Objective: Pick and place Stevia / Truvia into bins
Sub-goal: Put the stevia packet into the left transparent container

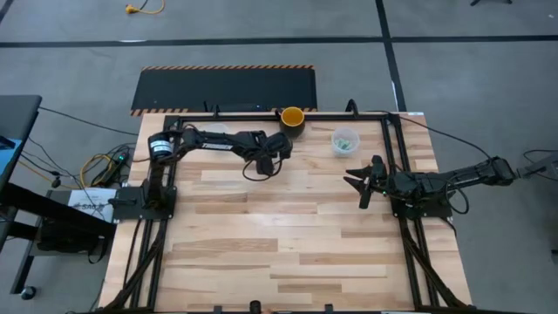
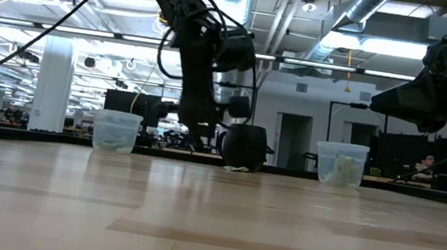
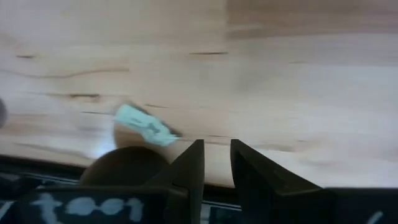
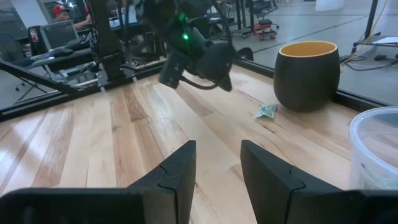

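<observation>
High view: left tool (image 1: 281, 150) hangs above the tabletop (image 1: 261, 235) at about 11 o'clock, fingers a narrow gap apart with nothing between them, apparently poised over a loose Stevia sachet (image 3: 144, 125) lying beside the yellow-orange cup (image 1: 292, 117) at 12 o'clock. One clear bin (image 1: 345, 140) at 1 o'clock already holds sachets; the other clear bin (image 2: 116, 131) is at 11 o'clock, partly behind the left arm. Right tool (image 1: 359, 182) waits at 3 o'clock, partly open and empty, likely kept clear.
</observation>
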You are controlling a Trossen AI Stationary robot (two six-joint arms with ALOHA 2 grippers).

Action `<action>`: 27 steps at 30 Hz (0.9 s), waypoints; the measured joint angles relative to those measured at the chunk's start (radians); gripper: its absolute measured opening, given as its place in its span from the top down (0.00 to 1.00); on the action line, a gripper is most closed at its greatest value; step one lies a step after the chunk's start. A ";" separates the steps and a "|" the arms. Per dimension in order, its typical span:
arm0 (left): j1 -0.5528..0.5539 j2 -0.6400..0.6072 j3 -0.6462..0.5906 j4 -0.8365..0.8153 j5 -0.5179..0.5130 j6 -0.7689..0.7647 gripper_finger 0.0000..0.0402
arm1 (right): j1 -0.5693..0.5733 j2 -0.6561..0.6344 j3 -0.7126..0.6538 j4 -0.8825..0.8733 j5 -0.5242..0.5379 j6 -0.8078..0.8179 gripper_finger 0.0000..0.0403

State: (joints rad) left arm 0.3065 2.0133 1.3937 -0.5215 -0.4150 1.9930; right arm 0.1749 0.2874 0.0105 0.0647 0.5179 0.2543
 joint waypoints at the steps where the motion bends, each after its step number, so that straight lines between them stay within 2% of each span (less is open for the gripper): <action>1: 0.000 -0.011 -0.001 -0.026 0.007 -0.008 0.82 | 0.000 0.000 0.000 0.000 0.000 0.000 0.70; 6: 0.006 -0.128 -0.083 -0.019 0.076 0.000 0.82 | 0.000 0.000 0.000 0.000 0.001 0.000 0.70; 11: 0.027 -0.223 -0.221 0.090 0.106 0.134 0.82 | 0.000 0.000 0.000 0.000 0.001 0.000 0.70; 17: 0.099 -0.236 -0.404 0.538 0.258 0.338 0.88 | 0.000 0.000 0.000 0.000 0.000 0.000 0.70; 19: 0.124 -0.231 -0.423 0.623 0.332 0.356 0.90 | 0.000 0.000 0.000 0.000 0.000 0.000 0.70; 24: 0.157 -0.230 -0.427 0.634 0.462 0.377 0.94 | 0.000 0.000 0.000 0.000 0.000 0.000 0.70; 27: 0.161 -0.230 -0.427 0.651 0.504 0.379 0.94 | 0.000 0.000 0.000 0.000 0.000 0.000 0.70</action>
State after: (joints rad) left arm 0.4679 1.7836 0.9665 0.1292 0.0887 2.3715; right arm 0.1747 0.2878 0.0103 0.0647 0.5179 0.2543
